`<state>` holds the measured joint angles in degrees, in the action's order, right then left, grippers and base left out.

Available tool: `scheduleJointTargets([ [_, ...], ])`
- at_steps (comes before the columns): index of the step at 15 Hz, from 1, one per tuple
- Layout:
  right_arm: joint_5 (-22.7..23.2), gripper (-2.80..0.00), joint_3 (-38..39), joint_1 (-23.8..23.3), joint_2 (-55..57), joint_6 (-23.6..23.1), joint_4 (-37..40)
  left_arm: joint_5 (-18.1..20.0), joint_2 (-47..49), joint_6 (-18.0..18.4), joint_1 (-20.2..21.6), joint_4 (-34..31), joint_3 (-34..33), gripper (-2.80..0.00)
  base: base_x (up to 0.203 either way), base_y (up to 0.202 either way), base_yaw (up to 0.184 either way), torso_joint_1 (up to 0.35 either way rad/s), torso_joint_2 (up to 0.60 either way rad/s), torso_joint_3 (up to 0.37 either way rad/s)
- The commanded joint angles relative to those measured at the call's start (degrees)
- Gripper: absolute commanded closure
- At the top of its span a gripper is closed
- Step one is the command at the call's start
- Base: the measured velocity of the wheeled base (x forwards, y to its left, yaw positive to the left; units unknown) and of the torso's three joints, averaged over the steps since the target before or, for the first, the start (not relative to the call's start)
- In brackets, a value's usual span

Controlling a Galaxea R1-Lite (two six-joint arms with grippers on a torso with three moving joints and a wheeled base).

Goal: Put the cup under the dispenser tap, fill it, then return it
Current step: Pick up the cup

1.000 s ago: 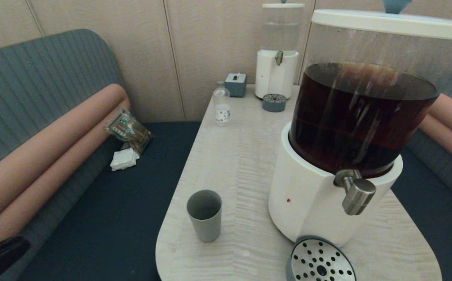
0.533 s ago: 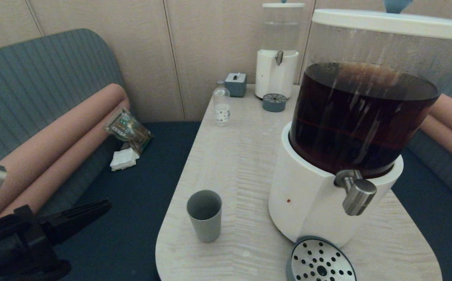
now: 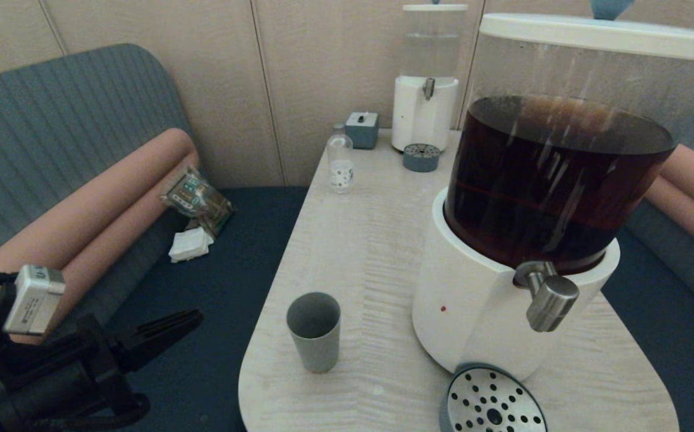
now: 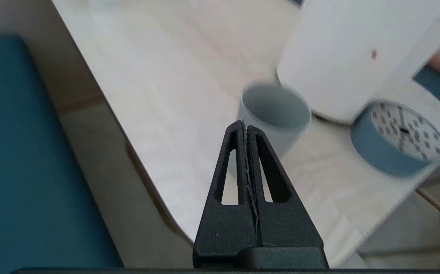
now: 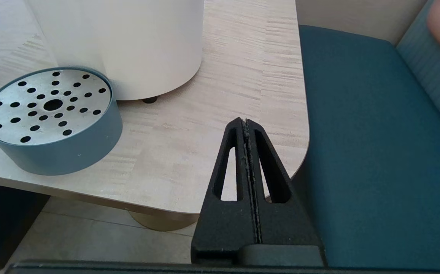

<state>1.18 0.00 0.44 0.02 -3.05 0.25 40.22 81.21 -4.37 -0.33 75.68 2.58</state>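
The cup (image 3: 314,330) stands upright and empty on the worktop (image 3: 364,240), close to its rounded near-left corner and just beside the white base of the large dispenser (image 3: 472,312). It is not yet under the dispenser tap (image 3: 547,297), which sticks out on the other side of that base, above the round drip tray (image 3: 490,399).

The first risk is the state of the left hand (image 3: 188,321). Its two fingers are pressed flat together, with nothing between them, and the tips point toward the cup. If the arm goes on like this without spreading the fingers, the closed tip will likely push the cup: the cup is light and tall for its foot, so it may tip over or slide against the dispenser base. Because the cup is near the worktop corner, a sideways push could also send it off the edge to the bench seat (image 3: 203,288). A second risk comes later: the way from the cup to the tap goes around the bulging base, so a cup carried too close may knock on it.

The left arm is low, to the left of the cup and off the worktop, over the seat. The hand lies nearly level, a little lowered at the tip, well apart from the cup. In the left wrist view the cup (image 4: 275,110) is seen just beyond the fingertips.

The right hand (image 5: 245,123) is parked beside the worktop edge on the far side of the drip tray from the cup, fingers also pressed together and empty.
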Motion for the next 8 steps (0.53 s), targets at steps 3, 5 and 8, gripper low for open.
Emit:
scheduleJointTargets([
  [3, 0.0, 0.00, 0.5, 0.0, -0.4, 0.0, 0.0, 0.5, 4.6, 0.7, 0.1, 0.6, -2.7, 0.00, 0.000, 0.000, 0.000, 0.000, 0.00, 0.000],
  [5, 0.0, 0.00, 0.5, 0.0, -0.4, 0.0, 0.0, 1.1, 5.1, 0.8, 0.1, 0.5, -2.6, 0.00, 0.000, 0.000, 0.000, 0.000, 0.00, 0.000],
  [8, 0.0, 0.00, 0.5, 0.0, -0.4, 0.0, 0.0, 2.5, 8.4, 3.0, 0.1, 0.7, -2.5, 0.00, 0.000, 0.000, 0.000, 0.000, 0.00, 0.000],
])
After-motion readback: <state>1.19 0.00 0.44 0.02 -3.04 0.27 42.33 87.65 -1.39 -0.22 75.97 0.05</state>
